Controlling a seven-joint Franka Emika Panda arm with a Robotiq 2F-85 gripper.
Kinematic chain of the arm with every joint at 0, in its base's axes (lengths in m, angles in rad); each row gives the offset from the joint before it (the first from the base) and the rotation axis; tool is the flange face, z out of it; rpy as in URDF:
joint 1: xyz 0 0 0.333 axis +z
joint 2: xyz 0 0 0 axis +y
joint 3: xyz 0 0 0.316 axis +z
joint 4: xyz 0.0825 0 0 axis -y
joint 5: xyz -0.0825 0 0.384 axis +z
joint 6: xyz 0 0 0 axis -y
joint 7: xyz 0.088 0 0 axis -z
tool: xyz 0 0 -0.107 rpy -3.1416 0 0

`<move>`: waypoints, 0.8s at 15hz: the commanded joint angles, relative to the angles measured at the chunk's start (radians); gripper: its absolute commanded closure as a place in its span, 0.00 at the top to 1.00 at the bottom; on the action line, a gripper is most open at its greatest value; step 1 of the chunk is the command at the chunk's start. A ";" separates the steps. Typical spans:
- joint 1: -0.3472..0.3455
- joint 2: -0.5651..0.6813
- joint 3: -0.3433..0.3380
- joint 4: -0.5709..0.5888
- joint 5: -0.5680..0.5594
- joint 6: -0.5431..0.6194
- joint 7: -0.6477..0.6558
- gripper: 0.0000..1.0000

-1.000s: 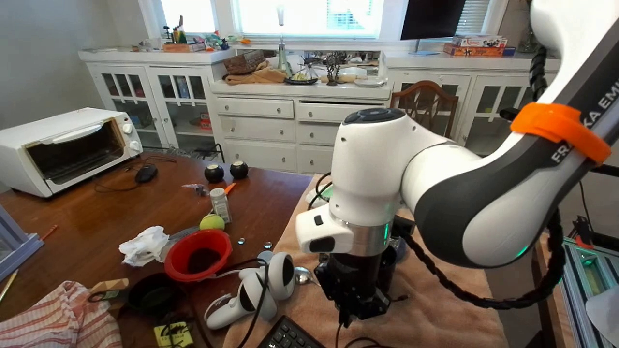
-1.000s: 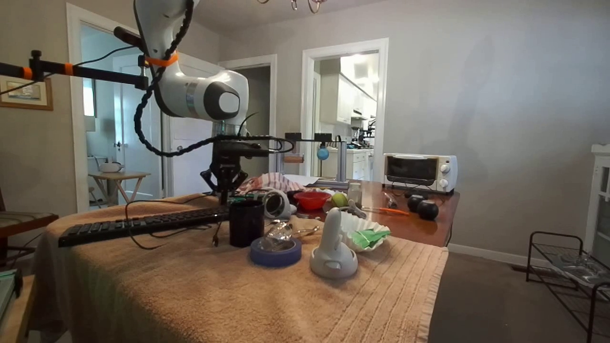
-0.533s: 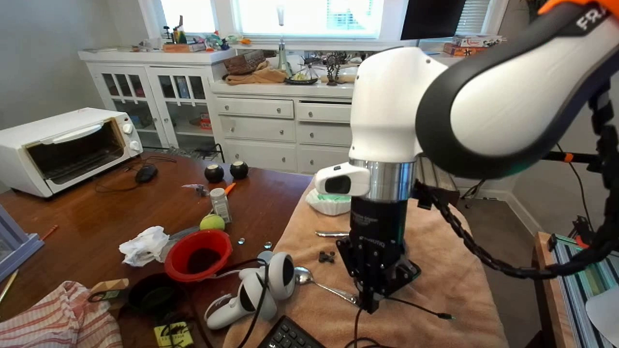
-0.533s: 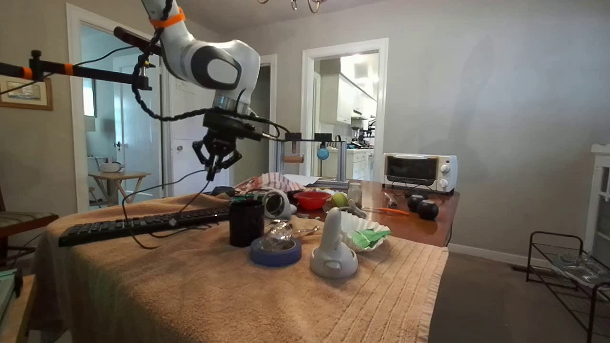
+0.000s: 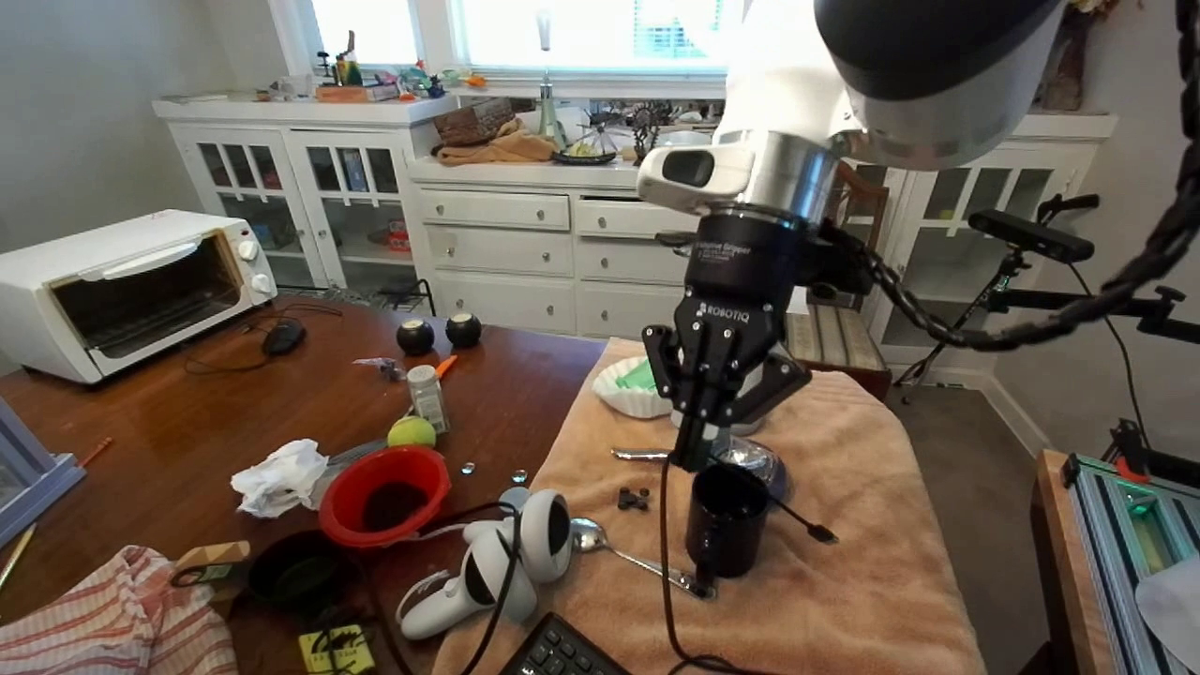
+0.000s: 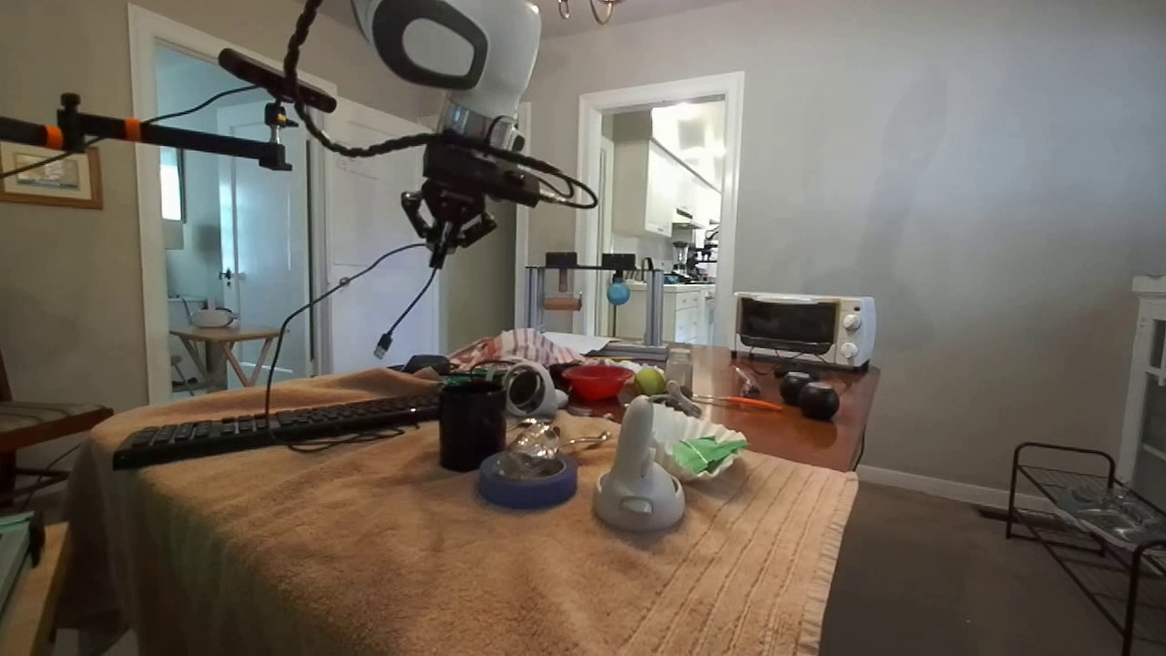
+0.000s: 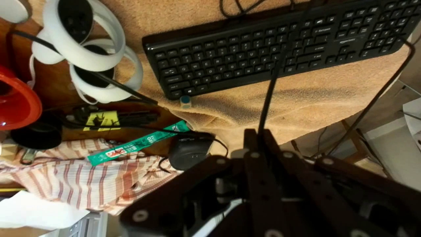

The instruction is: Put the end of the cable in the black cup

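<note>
Cable (image 7: 272,87): clamped in pincer (image 6: 439,257), higher than cup (image 6: 471,428) | plug (image 6: 383,346): hangs free, slanting down from pincer | cup: upright on towel (image 6: 583,592); plug beside, not over it, in both exterior views | next, probably: across, then down

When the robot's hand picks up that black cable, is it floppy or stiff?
Probably floppy: the cable bends in a loose curve away from the hand. It's likely light, being so thin. Its plug dangles at a slant below the hand, so that end may be slightly springy, or could swing.
</note>
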State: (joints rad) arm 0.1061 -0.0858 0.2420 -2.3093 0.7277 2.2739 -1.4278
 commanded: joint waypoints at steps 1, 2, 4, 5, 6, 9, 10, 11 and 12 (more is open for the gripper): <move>0.019 -0.002 -0.083 0.007 0.116 -0.031 -0.148 0.01; 0.018 0.001 -0.097 0.012 0.134 -0.046 -0.173 0.01; 0.016 0.006 -0.117 0.016 0.183 -0.065 -0.215 0.01; 0.016 0.003 -0.123 0.017 0.204 -0.071 -0.229 0.01; 0.016 0.004 -0.127 0.020 0.232 -0.077 -0.249 0.01; 0.018 0.024 -0.128 0.028 0.333 -0.042 -0.321 0.01; 0.017 0.034 -0.128 0.032 0.360 -0.041 -0.350 0.01; 0.016 0.047 -0.127 0.039 0.381 -0.034 -0.386 0.01; 0.014 0.057 -0.127 0.045 0.392 -0.029 -0.411 0.01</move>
State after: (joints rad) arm 0.1115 -0.0755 0.1251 -2.2922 1.0553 2.2304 -1.7463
